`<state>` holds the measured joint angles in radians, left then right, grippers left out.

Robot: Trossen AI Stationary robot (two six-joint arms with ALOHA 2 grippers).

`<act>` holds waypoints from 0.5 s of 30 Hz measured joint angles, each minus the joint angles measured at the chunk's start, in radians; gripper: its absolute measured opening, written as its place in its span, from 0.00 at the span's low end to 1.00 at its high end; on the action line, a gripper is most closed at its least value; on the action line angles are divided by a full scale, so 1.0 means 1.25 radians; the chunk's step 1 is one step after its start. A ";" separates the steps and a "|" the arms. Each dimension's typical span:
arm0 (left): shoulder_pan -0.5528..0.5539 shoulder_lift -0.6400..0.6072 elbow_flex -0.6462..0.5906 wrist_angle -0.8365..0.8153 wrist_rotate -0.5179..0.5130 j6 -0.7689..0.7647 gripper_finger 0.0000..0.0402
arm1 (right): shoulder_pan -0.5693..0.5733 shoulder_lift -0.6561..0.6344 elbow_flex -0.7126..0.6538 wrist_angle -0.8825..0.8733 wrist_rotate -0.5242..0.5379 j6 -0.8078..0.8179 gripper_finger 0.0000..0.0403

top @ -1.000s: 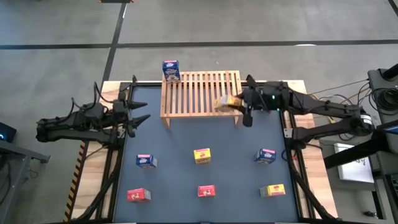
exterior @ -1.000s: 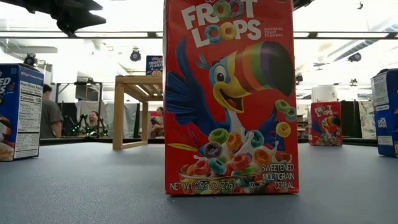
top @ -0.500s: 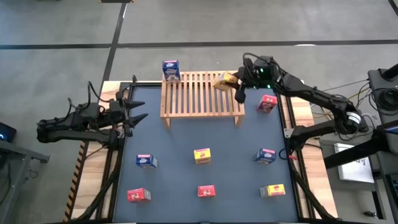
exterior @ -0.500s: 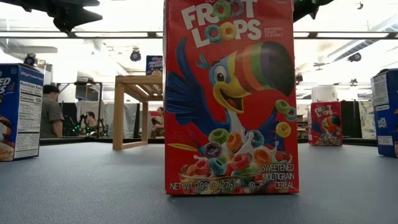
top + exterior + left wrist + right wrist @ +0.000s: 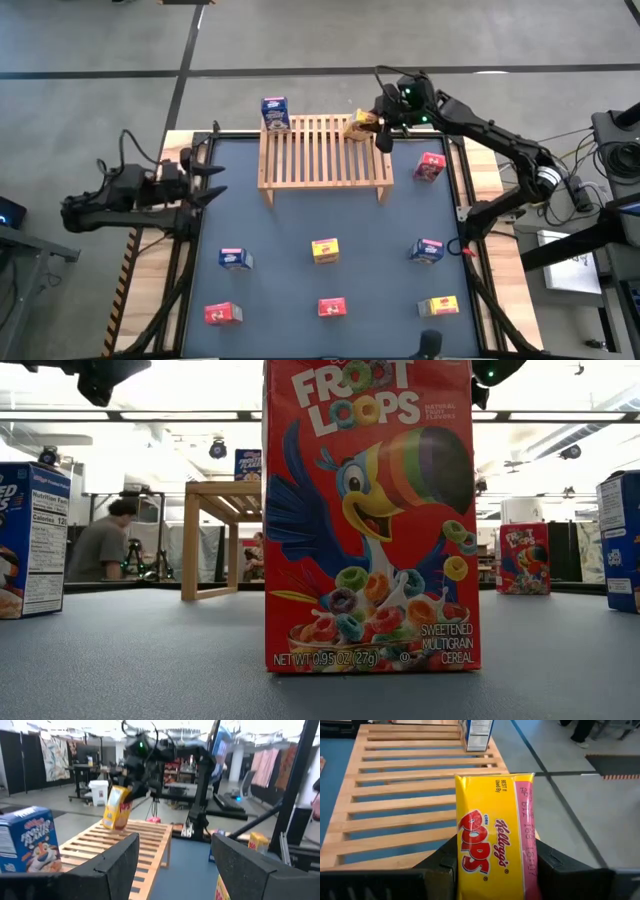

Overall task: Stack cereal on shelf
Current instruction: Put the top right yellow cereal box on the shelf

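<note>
One yellow cereal box [image 5: 495,837] clamped by its broad faces in right gripper [image 5: 372,128]: probably light, stiff, crushable.

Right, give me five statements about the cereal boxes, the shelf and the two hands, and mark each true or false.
1. The right hand holds a yellow box over the shelf. True.
2. A blue box stands on the shelf's far left corner. True.
3. The left hand grips a red box. False: it is open and empty, waiting at the table's left edge.
4. The shelf already carries three boxes. False: only the blue one rests on it; the yellow one is in the right hand's grip.
5. A red box sits on the mat just right of the shelf. True.
</note>
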<state>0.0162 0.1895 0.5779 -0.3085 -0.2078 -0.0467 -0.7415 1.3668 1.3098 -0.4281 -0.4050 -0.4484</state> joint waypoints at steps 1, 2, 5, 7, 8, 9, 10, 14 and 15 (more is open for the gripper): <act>0.000 -0.016 -0.005 -0.001 0.000 0.000 0.58 | 0.000 0.002 0.000 0.000 0.000 -0.004 0.32; 0.000 -0.033 -0.011 -0.002 -0.001 0.000 0.58 | -0.002 0.004 0.000 0.000 0.000 -0.007 0.32; 0.000 -0.085 -0.027 -0.008 -0.002 -0.001 0.58 | -0.003 0.005 0.001 0.001 -0.002 -0.008 0.32; 0.000 -0.118 -0.031 -0.015 -0.010 -0.006 0.58 | -0.004 0.001 0.001 0.000 -0.001 -0.012 0.32; 0.000 -0.133 -0.032 -0.022 -0.012 -0.011 0.58 | -0.005 -0.002 0.001 -0.002 0.001 -0.012 0.32; 0.000 -0.146 -0.033 -0.027 -0.013 -0.013 0.58 | -0.007 -0.006 0.001 -0.006 0.001 -0.011 0.32; 0.000 -0.153 -0.035 -0.028 -0.013 -0.013 0.58 | -0.009 -0.008 0.003 -0.007 0.001 -0.008 0.32; 0.000 -0.141 -0.034 -0.032 -0.014 -0.012 0.58 | -0.011 -0.011 0.004 -0.008 -0.011 0.008 0.32; 0.000 -0.134 -0.034 -0.029 -0.014 -0.008 0.58 | -0.011 -0.011 0.004 -0.013 -0.012 0.008 0.32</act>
<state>0.0162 0.0214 0.5358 -0.3450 -0.2255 -0.0566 -0.7550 1.3537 1.3144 -0.4442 -0.4200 -0.4381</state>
